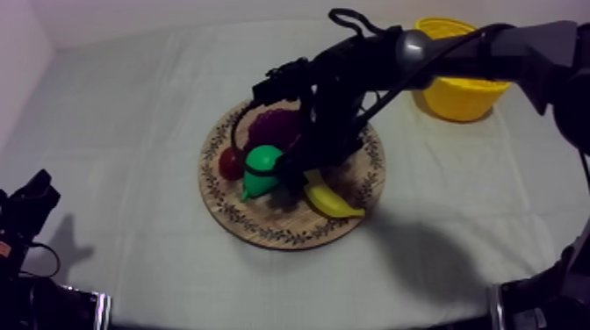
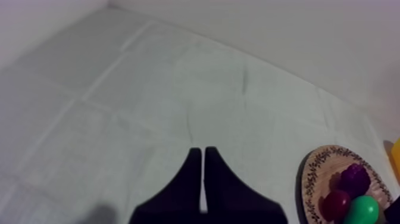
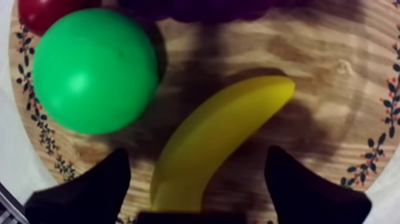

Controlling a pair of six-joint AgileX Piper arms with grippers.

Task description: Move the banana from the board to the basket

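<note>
The banana (image 1: 332, 200), a smooth yellow curve, lies on the round wooden board (image 1: 263, 233) near its leaf-patterned rim, beside a glossy green pear (image 1: 261, 167); knobbly purple grapes (image 1: 274, 127) and a small red fruit (image 1: 231, 162) sit behind; our right hand (image 3: 197, 154) is spread, a black finger (image 3: 89, 190) either side of the banana; that wrist gives us the wood grain; from above we get the basket (image 1: 461, 96), well apart from the board; our left hand (image 2: 203, 152) is pressed together over the cloth-covered bench (image 2: 149, 89).

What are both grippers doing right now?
Left gripper: shut, holding nothing.
Right gripper: open, one finger each side of the banana on the board.
</note>
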